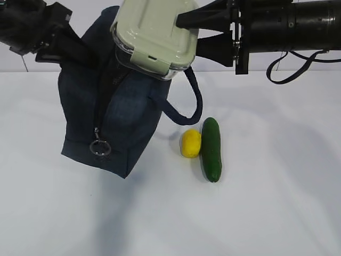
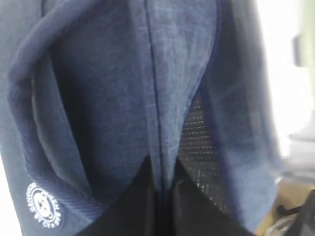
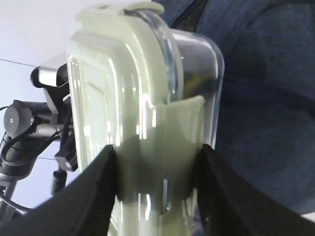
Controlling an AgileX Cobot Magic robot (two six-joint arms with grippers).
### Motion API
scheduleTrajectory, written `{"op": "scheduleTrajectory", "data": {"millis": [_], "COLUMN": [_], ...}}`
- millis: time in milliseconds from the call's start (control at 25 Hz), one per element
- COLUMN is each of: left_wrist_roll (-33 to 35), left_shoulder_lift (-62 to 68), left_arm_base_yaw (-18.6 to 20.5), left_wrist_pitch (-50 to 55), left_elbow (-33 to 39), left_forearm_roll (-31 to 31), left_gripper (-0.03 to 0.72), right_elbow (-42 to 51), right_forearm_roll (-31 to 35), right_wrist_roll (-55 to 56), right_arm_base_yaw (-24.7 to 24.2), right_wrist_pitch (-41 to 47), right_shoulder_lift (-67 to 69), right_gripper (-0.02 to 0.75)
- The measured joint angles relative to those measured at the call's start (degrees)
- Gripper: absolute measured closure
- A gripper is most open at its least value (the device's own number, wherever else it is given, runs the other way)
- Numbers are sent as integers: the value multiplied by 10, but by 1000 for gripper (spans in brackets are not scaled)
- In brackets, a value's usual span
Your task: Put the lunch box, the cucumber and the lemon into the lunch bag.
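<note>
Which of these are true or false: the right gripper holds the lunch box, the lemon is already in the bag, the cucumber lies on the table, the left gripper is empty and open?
1. The right gripper holds the lunch box. True.
2. The lemon is inside the lunch bag. False: it lies on the table, beside the bag.
3. The cucumber lies on the table next to the lemon. True.
4. The left gripper is empty and open. False: it is shut on the bag's fabric.
</note>
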Motion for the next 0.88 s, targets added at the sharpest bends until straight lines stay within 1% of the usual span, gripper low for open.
{"op": "scheduleTrajectory", "data": {"millis": [160, 400, 600, 720, 880], "left_wrist_roll": [1, 1, 7, 22, 56], "left_shoulder_lift": [0, -23, -40, -40, -30], "left_arm_base_yaw": [-10, -10, -10, -10, -10], "left_wrist_pitch": [-8, -10, 0, 7, 9], "left_elbow": [0, 0, 0, 0, 0], "left_forearm_roll": [-15, -17, -32, -53, -103], "left_gripper": [686, 686, 686, 686, 686], "right_elbow": [0, 0, 0, 0, 0], "right_forearm_roll": [-3, -50, -59, -61, -60], "right_wrist_roll": [-6, -8, -8, -8, -9], "right_arm_base_yaw": [0, 0, 0, 0, 0], "right_wrist_pitch": [0, 0, -1, -1, -3], "right_shoulder_lift": [2, 8, 30, 46, 67], "right_gripper": [365, 365, 365, 365, 365]}}
